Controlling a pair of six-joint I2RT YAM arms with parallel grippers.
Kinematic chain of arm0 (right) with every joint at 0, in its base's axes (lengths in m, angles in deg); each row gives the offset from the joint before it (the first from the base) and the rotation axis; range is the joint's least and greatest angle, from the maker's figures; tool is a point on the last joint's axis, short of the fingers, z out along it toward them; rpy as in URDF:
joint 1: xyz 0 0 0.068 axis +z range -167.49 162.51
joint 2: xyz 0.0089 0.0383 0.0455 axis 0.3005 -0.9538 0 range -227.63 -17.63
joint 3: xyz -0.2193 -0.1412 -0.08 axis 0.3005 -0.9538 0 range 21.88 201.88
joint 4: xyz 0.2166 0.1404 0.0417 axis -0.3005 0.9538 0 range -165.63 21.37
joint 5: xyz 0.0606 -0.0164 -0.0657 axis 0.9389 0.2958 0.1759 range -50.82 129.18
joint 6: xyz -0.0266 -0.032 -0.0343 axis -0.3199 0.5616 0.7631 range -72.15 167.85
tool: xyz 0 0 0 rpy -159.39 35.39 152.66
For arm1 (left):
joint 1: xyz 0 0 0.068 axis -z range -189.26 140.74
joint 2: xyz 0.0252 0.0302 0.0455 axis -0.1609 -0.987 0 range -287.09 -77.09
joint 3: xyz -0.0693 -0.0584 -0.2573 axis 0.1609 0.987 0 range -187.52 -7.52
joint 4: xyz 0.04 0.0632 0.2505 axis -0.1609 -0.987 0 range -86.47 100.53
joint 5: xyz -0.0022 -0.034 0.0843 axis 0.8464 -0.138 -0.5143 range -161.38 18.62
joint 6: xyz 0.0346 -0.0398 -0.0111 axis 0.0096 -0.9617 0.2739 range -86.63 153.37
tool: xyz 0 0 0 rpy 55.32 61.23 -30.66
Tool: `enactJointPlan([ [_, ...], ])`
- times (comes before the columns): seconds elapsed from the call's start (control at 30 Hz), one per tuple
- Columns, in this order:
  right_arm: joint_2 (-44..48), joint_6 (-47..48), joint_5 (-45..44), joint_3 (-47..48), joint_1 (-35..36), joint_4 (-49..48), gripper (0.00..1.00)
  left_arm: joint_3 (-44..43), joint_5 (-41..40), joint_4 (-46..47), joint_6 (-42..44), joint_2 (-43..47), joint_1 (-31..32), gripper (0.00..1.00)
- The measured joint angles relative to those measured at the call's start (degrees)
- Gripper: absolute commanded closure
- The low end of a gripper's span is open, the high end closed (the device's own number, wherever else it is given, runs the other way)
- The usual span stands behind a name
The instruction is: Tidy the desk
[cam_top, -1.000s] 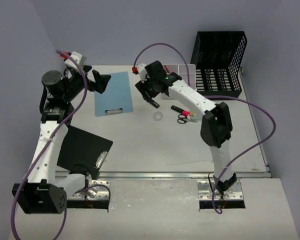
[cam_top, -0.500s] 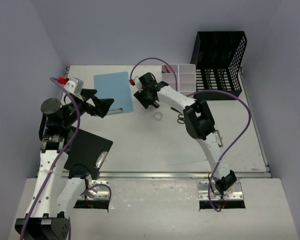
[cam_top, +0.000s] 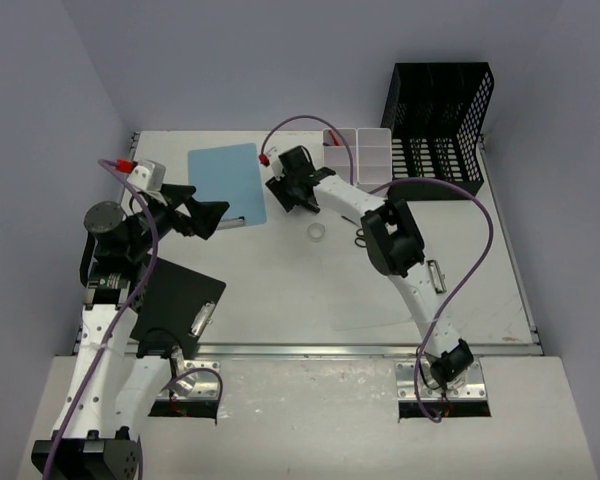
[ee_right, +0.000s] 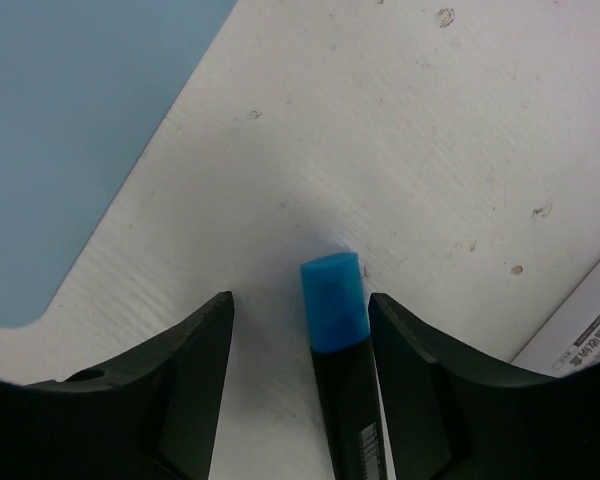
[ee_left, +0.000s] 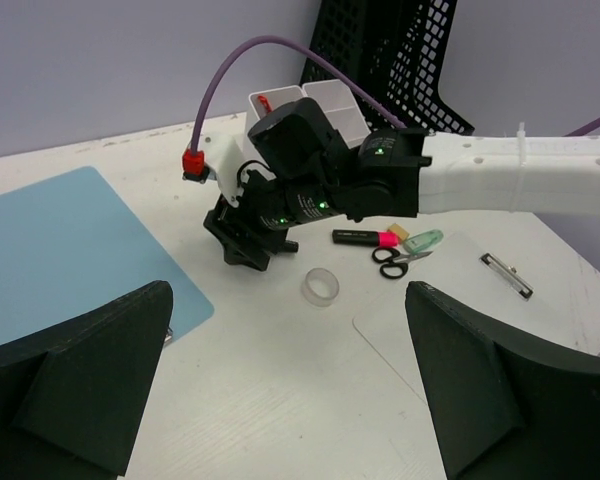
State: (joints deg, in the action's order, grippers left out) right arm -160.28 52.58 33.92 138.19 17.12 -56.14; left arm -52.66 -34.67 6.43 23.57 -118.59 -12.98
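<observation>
Off-white and wide, the desk (cam_top: 280, 275) runs under both arms, a metal rail along its near edge, and it shows as the bare surface below each pair of fingers. At its far right corner stands a black mesh rack (cam_top: 440, 115), well beyond the right arm's fingers.

A blue clipboard (cam_top: 225, 185) lies flat just past the left gripper (ee_left: 285, 320). One of its corners also shows ahead of the right gripper (ee_right: 300, 297), off to the side of one fingertip. A black clipboard (cam_top: 170, 295) rests behind the left fingers (ee_left: 80, 380), near that arm's base. A clear sheet (cam_top: 380, 310) lies on the near right of the desk, well behind the right fingers (ee_right: 160, 390).

The left gripper hangs above the desk with its jaws spread wide and nothing between them. The right gripper is down at the surface with its jaws apart. A black marker with a blue cap (ee_right: 332, 300) lies between them. It sits close against one finger, with a gap to the other, and is not pinched.

White compartment bins (cam_top: 370, 150) sit to the left of the rack. A clear tape ring (ee_left: 320, 287) lies on the desk just beside the right gripper. Past it are a pink highlighter (ee_left: 365, 237), black scissors (ee_left: 395, 262) and a metal clip (ee_left: 507, 275).
</observation>
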Motion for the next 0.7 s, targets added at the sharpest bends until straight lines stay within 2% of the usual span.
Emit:
enactJointPlan([
  [0.13,-1.68,-0.26,1.09,1.05,-1.49,-1.84,0.48,0.0,-0.09,-0.02,-0.63,0.0,0.0,0.0],
  [0.17,-1.75,-0.26,1.2,1.05,-1.86,-2.1,0.51,0.0,-0.13,-0.02,-0.79,0.0,0.0,0.0],
  [0.2,-1.77,-0.22,1.46,1.05,-2.16,-2.21,0.58,0.02,-0.17,-0.02,-0.87,0.0,0.0,0.0],
  [0.33,-1.79,-0.48,2.95,1.05,-3.13,-1.42,0.72,0.26,-0.46,-0.04,-1.01,0.0,0.0,0.0],
  [0.5,-1.51,-0.15,5.75,1.53,-3.32,1.75,0.78,0.35,-0.59,-0.07,-1.05,0.0,0.0,0.0],
  [0.7,0.15,3.32,9.11,1.92,-2.84,12.63,0.84,0.61,-0.55,-0.26,-1.4,0.0,0.0,0.0],
])
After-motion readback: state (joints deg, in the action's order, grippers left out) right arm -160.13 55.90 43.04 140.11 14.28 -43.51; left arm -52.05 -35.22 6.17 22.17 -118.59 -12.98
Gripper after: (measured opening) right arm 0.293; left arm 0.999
